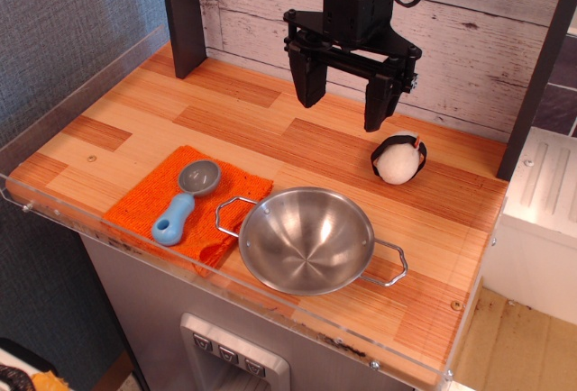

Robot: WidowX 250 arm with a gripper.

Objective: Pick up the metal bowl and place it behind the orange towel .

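The metal bowl (306, 240) sits upright near the front edge of the wooden table, with wire loop handles at its left and right rims. Its left edge touches or overlaps the orange towel (149, 200), which lies flat at the front left. My black gripper (343, 103) hangs open and empty above the back middle of the table, well behind and above the bowl.
A small grey scoop with a blue handle (185, 199) lies on the towel. A white and black penguin-like toy (398, 159) stands right of the gripper. A clear acrylic rim (81, 94) edges the table. A dark post (183, 13) stands at the back left.
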